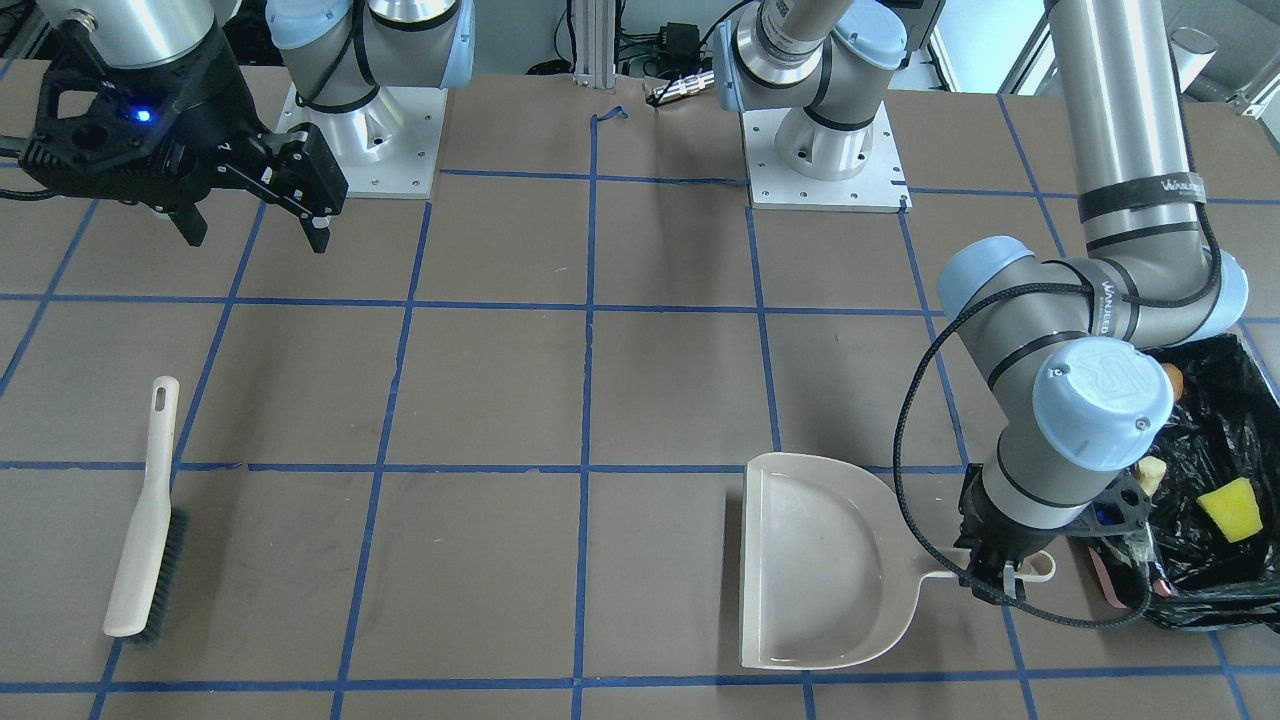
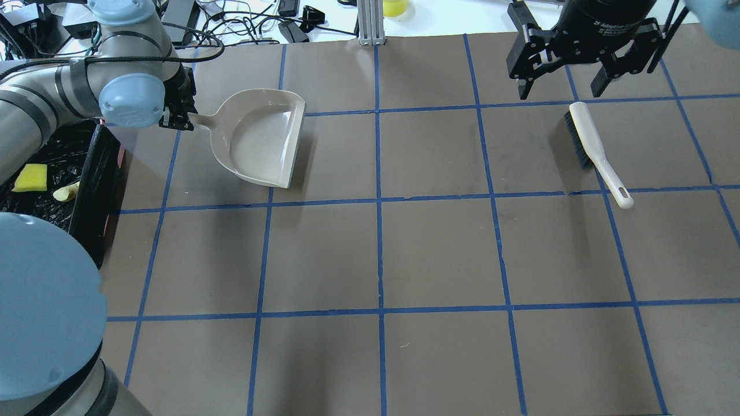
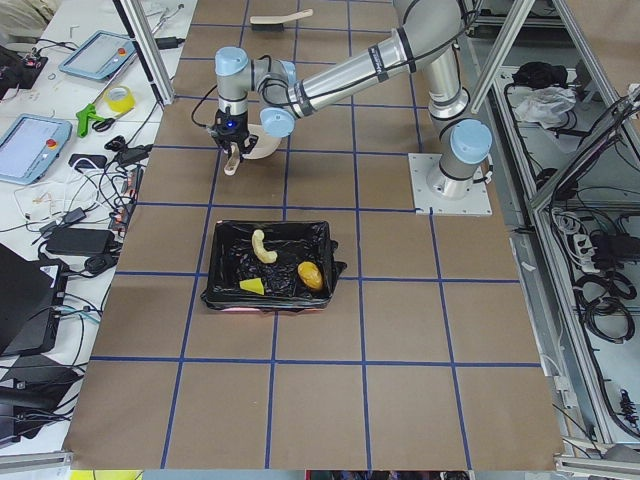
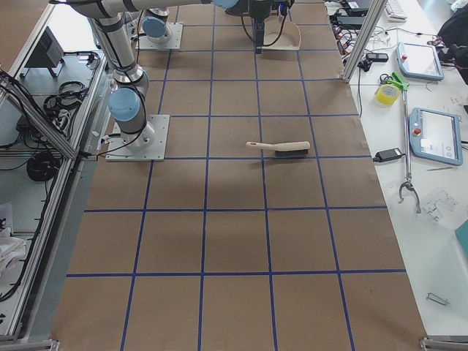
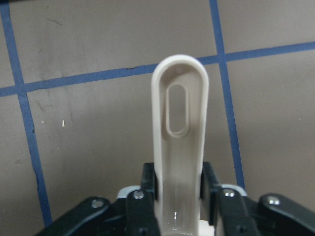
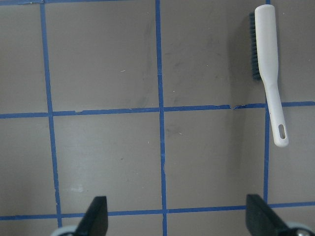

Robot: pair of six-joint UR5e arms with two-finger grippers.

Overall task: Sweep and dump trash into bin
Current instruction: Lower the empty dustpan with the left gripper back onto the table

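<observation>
**Trash in the bin, brush down: sweep job looks all but done**

All three pieces of trash lie inside the bin (image 3: 300, 240), which stands just beside the handle end of the dustpan (image 1: 820, 565). The golden-brown oval lump (image 3: 311, 275), the curved croissant-like piece (image 3: 262, 247) and the yellow sponge wedge (image 1: 1229, 508) all rest on the black liner. You can see no scraps on the table (image 2: 376, 254) around the dustpan, and its scoop shows bare and empty.

The dustpan appears to hang above the table, mouth facing away from the bin. Your left gripper (image 5: 179, 179) pinches the dustpan's handle (image 5: 179, 113) between its two fingers, as the left wrist view shows plainly.

The hand brush (image 2: 595, 151) lies on its side well apart from the dustpan, at the far end of the table from it. Your right gripper (image 1: 252, 225) hangs above the table near the brush, fingers spread wide and holding nothing.

By this evidence the sweeping and the dumping are both done. What seems left to you is small: set the dustpan down, let go of its handle and draw the left arm clear of the bin.
</observation>
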